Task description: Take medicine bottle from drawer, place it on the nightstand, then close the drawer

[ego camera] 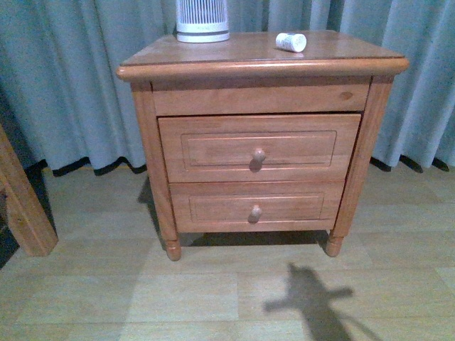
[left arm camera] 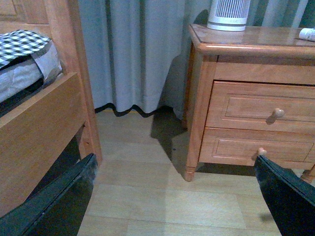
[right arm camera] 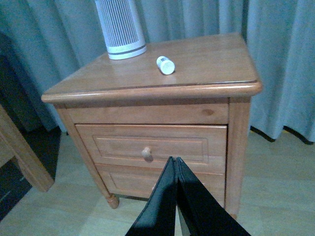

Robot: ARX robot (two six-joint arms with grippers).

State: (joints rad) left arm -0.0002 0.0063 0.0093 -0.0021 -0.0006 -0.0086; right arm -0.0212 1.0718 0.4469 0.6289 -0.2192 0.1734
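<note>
The medicine bottle [ego camera: 291, 42] [right arm camera: 165, 65] lies on its side on the nightstand [ego camera: 213, 57] [right arm camera: 206, 64] [left arm camera: 246, 42] top, right of centre in the front view. The drawer [ego camera: 213, 145] [right arm camera: 118, 147] [left arm camera: 241, 105], the taller upper one with a round knob, is shut, flush with the frame. Neither arm shows in the front view. My right gripper [right arm camera: 174, 160] is shut with nothing in it, in front of the nightstand and apart from it. My left gripper [left arm camera: 174, 164] is open and empty, low over the floor to the left of the nightstand.
A white ribbed cylinder appliance [ego camera: 202, 20] [right arm camera: 119, 27] stands at the back of the nightstand top. The shallower lower drawer [ego camera: 213, 206] is shut. A wooden bed frame [left arm camera: 44, 123] [ego camera: 21, 199] stands to the left. Curtains [ego camera: 71, 78] hang behind. Wooden floor [ego camera: 213, 291] lies in front.
</note>
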